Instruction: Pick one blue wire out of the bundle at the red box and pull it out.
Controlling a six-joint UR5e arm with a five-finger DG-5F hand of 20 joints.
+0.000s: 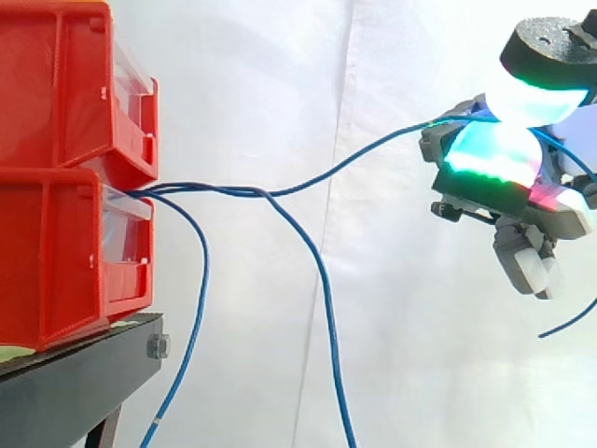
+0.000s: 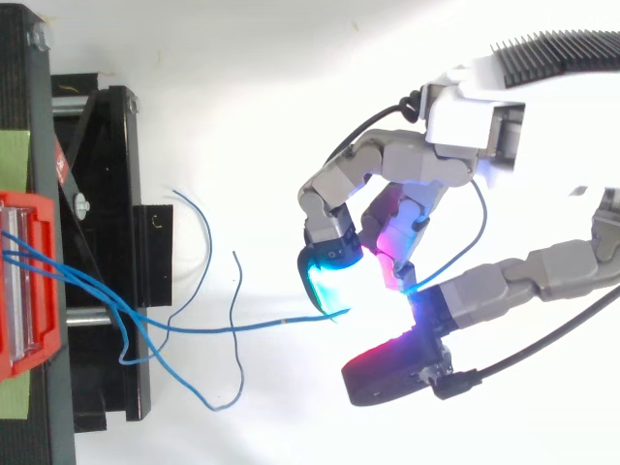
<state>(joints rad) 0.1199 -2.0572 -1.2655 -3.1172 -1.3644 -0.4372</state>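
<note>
Two red bins (image 1: 75, 168) are stacked on a black stand (image 1: 75, 373) at the left. Several blue wires (image 1: 201, 191) come out of the lower bin's front. One blue wire (image 1: 364, 154) runs taut from the bin to the right, up into my hand (image 1: 508, 154). Glowing pads (image 1: 522, 98) pinch that wire between them, and its free end hangs below the hand at the right edge. From above, the same wire (image 2: 242, 329) stretches from the red bin (image 2: 29, 291) to my hand (image 2: 387, 232). Two other wires droop down from the bin.
The black stand's frame (image 2: 107, 242) lies between the bin and my hand. A white curtain (image 1: 308, 93) forms the background. Loose wires (image 2: 208, 387) hang in the space beside the stand.
</note>
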